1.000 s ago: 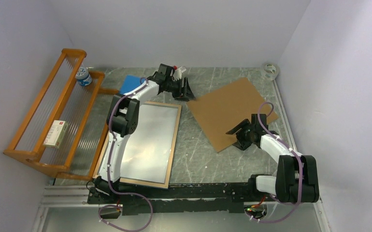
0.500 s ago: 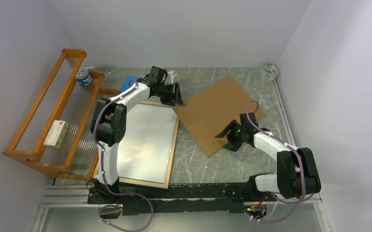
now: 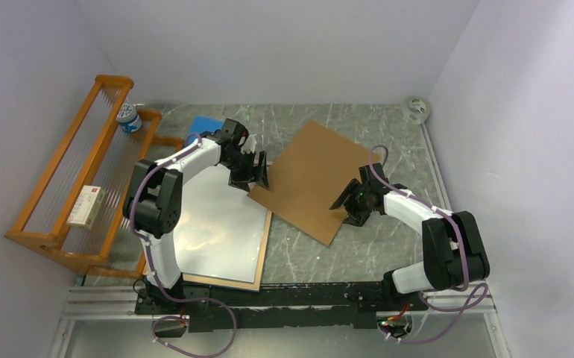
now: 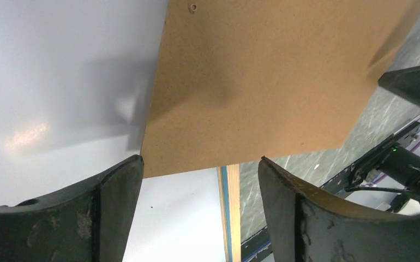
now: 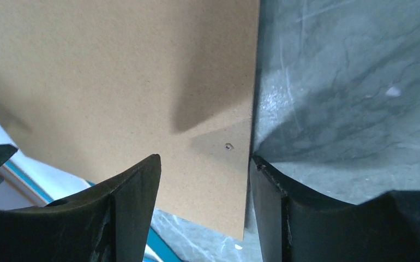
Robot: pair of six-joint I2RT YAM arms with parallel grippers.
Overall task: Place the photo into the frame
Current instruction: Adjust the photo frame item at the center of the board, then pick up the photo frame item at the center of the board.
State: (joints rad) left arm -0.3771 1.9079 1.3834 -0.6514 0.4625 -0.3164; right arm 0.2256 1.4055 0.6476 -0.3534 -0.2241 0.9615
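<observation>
1. Left pincer [image 3: 258, 173]: its jaws stand wide and grip nothing. A corner of the brown backing board [image 3: 314, 175] lies just ahead of it, between the two fingers but not pinched.
2. Right pincer [image 3: 346, 205]: also parted and clamped on nothing. Its fingers straddle the board's opposite edge, and one finger seems to touch that edge.
3. Risk: the board sits askew between the two pincers. Only the corner under the left pincer overlaps the frame [image 3: 263, 250]. If it is pushed on at this angle, it would likely ride up on the wooden rim rather than drop into the recess.
4. Risk: with nothing clamped, a one-sided shove could spin the board on the bench [image 3: 373, 253] or make it slip off the finger.
5. Risk: the leading corner could drag across the sheet in the frame and shift or crease it.
6. The frame lies flat, back up, below and to the left of the left pincer. It is a thin light-wood rim with a turquoise line inside.
7. The photo [image 3: 221, 216], as I judge the glossy white sheet filling the frame to be, lies face down. No print shows.
</observation>
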